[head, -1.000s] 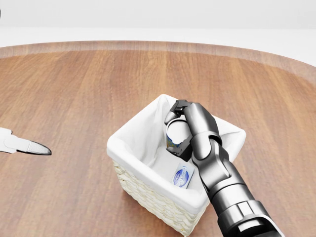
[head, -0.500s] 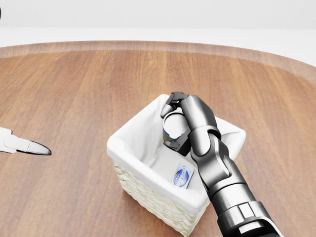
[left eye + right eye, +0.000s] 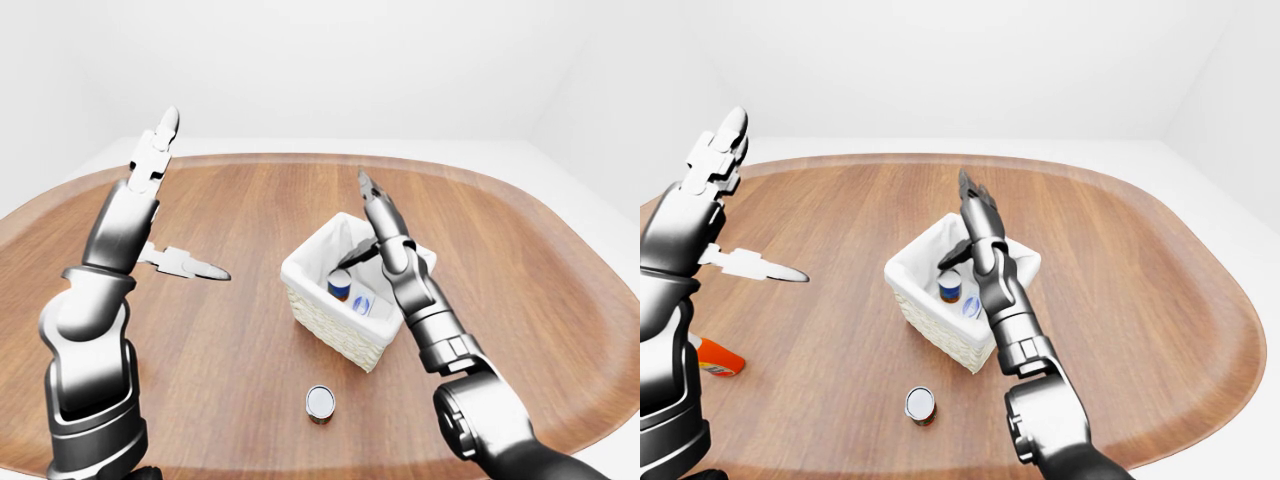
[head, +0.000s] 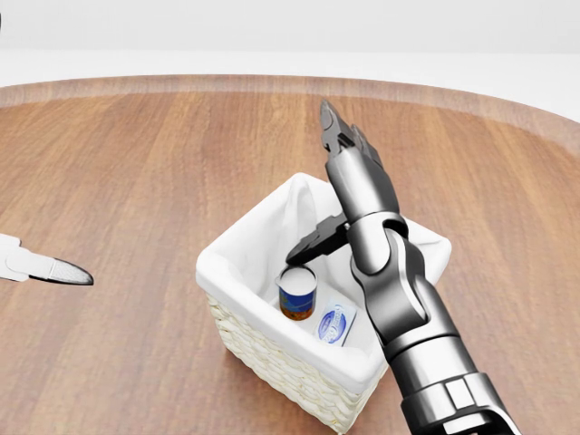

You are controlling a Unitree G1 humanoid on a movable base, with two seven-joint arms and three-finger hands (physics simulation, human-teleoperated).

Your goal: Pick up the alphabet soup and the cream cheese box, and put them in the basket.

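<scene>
The white-lined woven wicker basket (image 4: 272,358) sits on the broad round-edged wooden table (image 4: 136,163), just right of centre in the head view; inside it the small blue-and-orange alphabet soup can (image 4: 297,293) stands upright on the cloth floor, its pale lid facing up, and just beside it to the right lies the flat white cream cheese box with a blue oval label (image 4: 334,324); can and box are close, though whether they touch cannot be told.

The dark metallic right hand (image 4: 340,186) is above the basket with its fingers spread and free of the can; two fingers (image 4: 328,122) point up toward the top of the head view, well clear of the rim, while the thumb (image 4: 313,243) angles down and left over the basket's inside, above the can and apart from it; the forearm runs down to the lower right corner of that view.

The left hand (image 3: 152,160) is raised high at the left of the left-eye view, fingers straight and open, gripping nothing; one pale finger with a dark tip (image 3: 185,264) juts out lower over the tabletop.

On the table below the basket in the eye views stands a second small can with a silver lid (image 3: 320,403), well apart from the basket; at the left edge of the right-eye view an orange object with a white end (image 3: 715,357) lies on the wood, partly hidden by the left arm.
</scene>
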